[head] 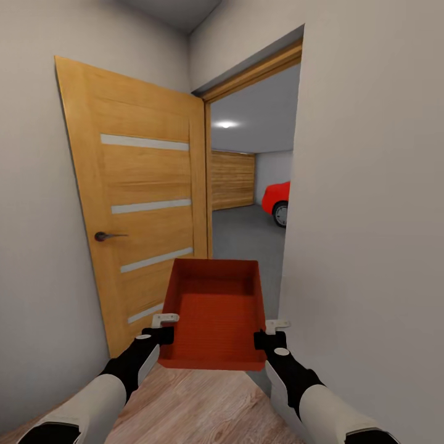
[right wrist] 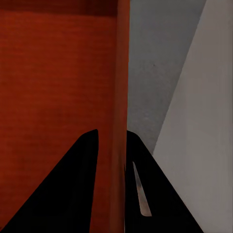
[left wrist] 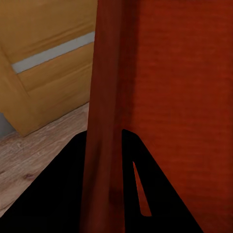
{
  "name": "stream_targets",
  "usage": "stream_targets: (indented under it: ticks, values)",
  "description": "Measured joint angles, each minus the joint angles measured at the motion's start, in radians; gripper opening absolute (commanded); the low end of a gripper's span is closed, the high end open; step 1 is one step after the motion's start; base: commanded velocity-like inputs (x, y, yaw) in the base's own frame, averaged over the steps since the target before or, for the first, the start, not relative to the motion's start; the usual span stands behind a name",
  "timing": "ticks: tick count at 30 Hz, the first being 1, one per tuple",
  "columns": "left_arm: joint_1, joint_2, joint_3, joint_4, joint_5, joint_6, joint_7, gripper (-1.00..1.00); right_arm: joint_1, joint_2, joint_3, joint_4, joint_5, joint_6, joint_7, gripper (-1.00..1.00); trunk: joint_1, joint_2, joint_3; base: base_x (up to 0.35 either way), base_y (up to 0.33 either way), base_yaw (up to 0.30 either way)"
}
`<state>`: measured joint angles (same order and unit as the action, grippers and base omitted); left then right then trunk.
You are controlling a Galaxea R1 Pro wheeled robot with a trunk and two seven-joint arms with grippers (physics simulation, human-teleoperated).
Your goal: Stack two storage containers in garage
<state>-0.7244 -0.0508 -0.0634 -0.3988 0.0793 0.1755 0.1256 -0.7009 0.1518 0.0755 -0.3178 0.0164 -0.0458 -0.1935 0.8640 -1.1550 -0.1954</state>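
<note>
An orange-red storage container (head: 216,311) hangs level in front of me, held between both arms. My left gripper (head: 163,327) is shut on its left wall (left wrist: 104,121), and dark fingers (left wrist: 63,189) straddle that thin wall. My right gripper (head: 271,330) is shut on the right wall (right wrist: 121,97) in the same way. Through the doorway ahead I see the garage with its dark grey floor (head: 246,231) and a red car (head: 277,200). One container is in view.
A wooden door (head: 139,197) stands swung open at the left, its dark handle (head: 108,235) pointing into the passage. A pale wall (head: 370,216) closes the right side close to my right arm. Light wood planks (head: 197,407) lie underfoot.
</note>
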Motion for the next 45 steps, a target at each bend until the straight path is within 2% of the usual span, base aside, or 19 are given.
stream_targets:
  ticks: [12,45]
  values:
    - [0.000,0.000,0.000,0.003,0.002,-0.003,0.000,-1.00,0.000,0.000,0.002,0.000,0.000,0.000,0.000,-1.00,-0.001,0.000,0.000,0.202,0.166,-0.017]
    - [0.000,-0.001,0.001,0.005,0.001,-0.006,0.000,-1.00,0.000,-0.001,0.003,0.000,-0.001,0.000,-0.001,-1.00,-0.001,0.000,0.000,0.257,0.210,-0.224]
